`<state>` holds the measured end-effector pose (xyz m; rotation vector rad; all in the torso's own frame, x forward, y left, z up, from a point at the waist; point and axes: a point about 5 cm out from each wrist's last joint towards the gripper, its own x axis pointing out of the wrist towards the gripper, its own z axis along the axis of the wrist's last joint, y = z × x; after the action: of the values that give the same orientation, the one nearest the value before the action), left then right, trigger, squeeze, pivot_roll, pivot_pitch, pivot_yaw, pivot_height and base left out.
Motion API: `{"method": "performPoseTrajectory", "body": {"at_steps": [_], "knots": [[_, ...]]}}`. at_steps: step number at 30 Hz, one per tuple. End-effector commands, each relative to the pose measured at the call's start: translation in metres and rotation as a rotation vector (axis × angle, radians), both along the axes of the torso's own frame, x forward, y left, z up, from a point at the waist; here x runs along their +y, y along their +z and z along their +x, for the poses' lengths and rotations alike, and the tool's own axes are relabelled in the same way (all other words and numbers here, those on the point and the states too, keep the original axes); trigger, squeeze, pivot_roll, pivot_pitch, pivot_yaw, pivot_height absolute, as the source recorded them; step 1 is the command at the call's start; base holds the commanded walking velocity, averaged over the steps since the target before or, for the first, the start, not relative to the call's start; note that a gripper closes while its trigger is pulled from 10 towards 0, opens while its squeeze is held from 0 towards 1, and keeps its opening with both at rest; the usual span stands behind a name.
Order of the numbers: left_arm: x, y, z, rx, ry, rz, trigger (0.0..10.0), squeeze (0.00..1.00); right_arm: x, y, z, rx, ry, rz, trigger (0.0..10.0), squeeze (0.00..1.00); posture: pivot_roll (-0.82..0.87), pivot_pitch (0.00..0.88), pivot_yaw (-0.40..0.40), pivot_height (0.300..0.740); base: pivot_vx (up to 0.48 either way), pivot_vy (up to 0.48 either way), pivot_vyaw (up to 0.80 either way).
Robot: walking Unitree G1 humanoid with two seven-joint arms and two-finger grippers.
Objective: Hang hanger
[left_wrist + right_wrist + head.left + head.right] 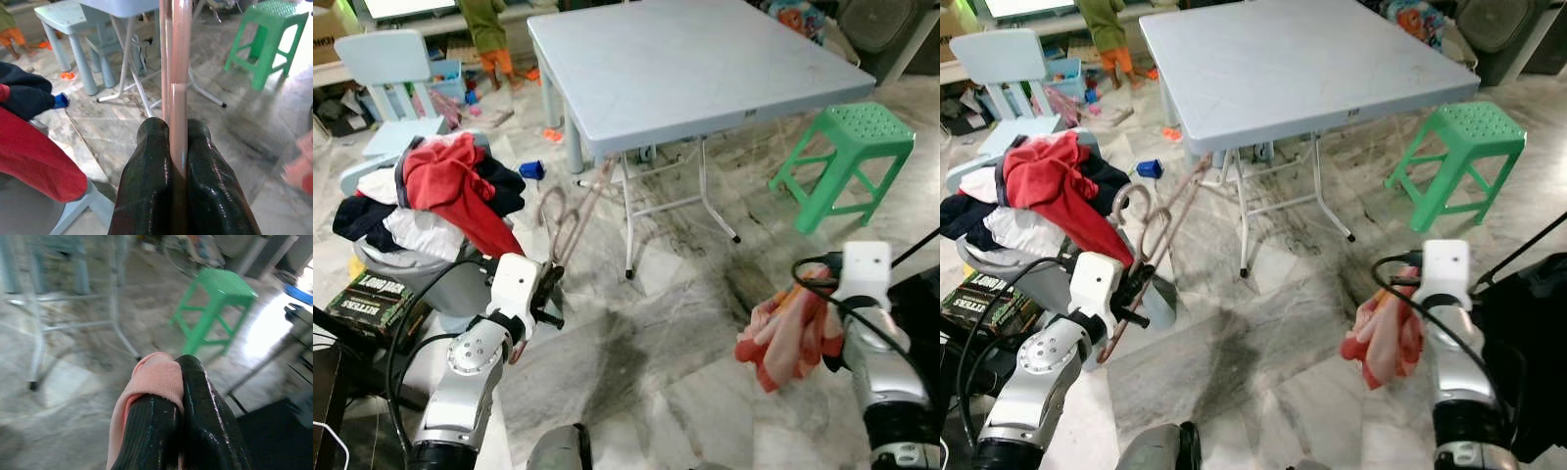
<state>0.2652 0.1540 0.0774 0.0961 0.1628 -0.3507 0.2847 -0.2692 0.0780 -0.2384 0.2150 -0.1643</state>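
Observation:
My left gripper [172,128] is shut on a pinkish metal hanger [570,211], clamping its thin rod [179,73] between both black fingers [146,166]. The hanger rises from the gripper [551,277] toward the table edge, its hook beside the laundry pile. Low on the right, my right gripper [179,363] is shut on a pink and red garment [781,339]. The garment hangs bunched below the wrist, over the marble floor; its pink fabric [155,378] wraps over one finger.
A grey-blue folding table [685,59] stands ahead, with a green plastic stool [854,147] to its right. On the left, a grey basket [421,266] is heaped with clothes [440,191]. A small blue chair [391,69] and a person [487,29] are at the back left.

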Motion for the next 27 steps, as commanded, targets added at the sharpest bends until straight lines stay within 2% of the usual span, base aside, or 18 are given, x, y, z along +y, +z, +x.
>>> {"method": "performPoseTrajectory", "body": {"at_steps": [1, 3, 6, 10, 11, 13, 14, 15, 17, 18, 19, 20, 27], "knots": [[0.002, 0.008, 0.002, -0.029, 0.021, -0.007, 10.0, 0.00, 0.007, 0.009, 0.003, -0.050, 0.040, 0.004, 0.0, 0.00, -0.02, 0.007, 0.042, 0.740, 0.000, 0.000, 0.00], [-0.002, 0.013, 0.006, -0.049, 0.038, -0.023, 10.0, 0.00, 0.014, 0.011, 0.005, -0.086, 0.015, 0.061, 0.0, 0.00, 0.00, 0.001, 0.049, 0.740, 0.000, -0.261, 0.00], [-0.003, 0.017, 0.010, -0.056, 0.056, -0.040, 10.0, 0.00, 0.015, 0.014, 0.005, -0.119, -0.027, 0.084, 0.0, 0.00, 0.00, 0.001, 0.049, 0.740, 0.000, -0.409, 0.00], [-0.003, 0.020, 0.012, -0.066, 0.078, -0.057, 10.0, 0.00, 0.021, 0.009, -0.004, -0.124, -0.050, 0.116, 0.0, 0.00, 0.00, 0.005, 0.050, 0.740, 0.000, -0.424, 0.00], [-0.003, 0.021, 0.012, -0.066, 0.079, -0.057, 10.0, 0.00, 0.021, 0.008, -0.005, -0.123, -0.051, 0.121, 0.4, 0.00, 0.00, 0.005, 0.050, 0.740, 0.000, -0.424, 0.00], [-0.003, 0.020, 0.013, -0.056, 0.092, -0.076, 10.0, 0.00, 0.023, 0.006, -0.008, -0.120, -0.051, 0.127, 0.4, 0.00, -0.01, 0.008, 0.047, 0.740, 0.259, 0.000, 0.00], [-0.001, 0.019, 0.014, -0.048, 0.117, -0.094, 10.0, 0.00, 0.023, 0.007, -0.010, -0.122, -0.039, 0.120, 1.7, 0.00, -0.01, 0.008, 0.045, 0.740, 0.000, 0.000, 0.00], [-0.001, 0.019, 0.015, -0.048, 0.127, -0.101, 10.0, 0.00, 0.023, 0.007, -0.011, -0.123, -0.036, 0.120, 1.1, 0.00, -0.01, 0.008, 0.045, 0.740, 0.368, 0.000, 0.00], [0.001, 0.020, 0.016, -0.050, 0.145, -0.118, 10.0, 0.00, 0.024, 0.008, -0.011, -0.121, -0.031, 0.131, 1.3, 0.00, -0.01, 0.009, 0.039, 0.740, 0.364, 0.000, 0.00], [0.002, 0.020, 0.018, -0.050, 0.161, -0.125, 10.0, 0.00, 0.024, 0.009, -0.012, -0.118, -0.009, 0.130, 4.8, 0.00, -0.02, 0.010, 0.036, 0.740, 0.480, 0.000, 0.00], [0.002, 0.021, 0.019, -0.050, 0.166, -0.126, 10.0, 0.00, 0.025, 0.009, -0.012, -0.117, -0.002, 0.128, 4.8, 0.00, -0.02, 0.010, 0.036, 0.740, 0.480, 0.000, 0.00], [0.003, 0.021, 0.020, -0.054, 0.171, -0.125, 10.0, 0.00, 0.024, 0.010, -0.012, -0.117, 0.002, 0.129, 10.0, 0.00, -0.02, 0.010, 0.033, 0.740, 0.472, 0.000, 0.00], [0.002, 0.022, 0.021, -0.061, 0.183, -0.127, 10.0, 0.00, 0.027, 0.011, -0.012, -0.116, 0.027, 0.137, 10.0, 0.00, -0.02, 0.011, 0.026, 0.740, 0.451, 0.000, 0.00]]}}
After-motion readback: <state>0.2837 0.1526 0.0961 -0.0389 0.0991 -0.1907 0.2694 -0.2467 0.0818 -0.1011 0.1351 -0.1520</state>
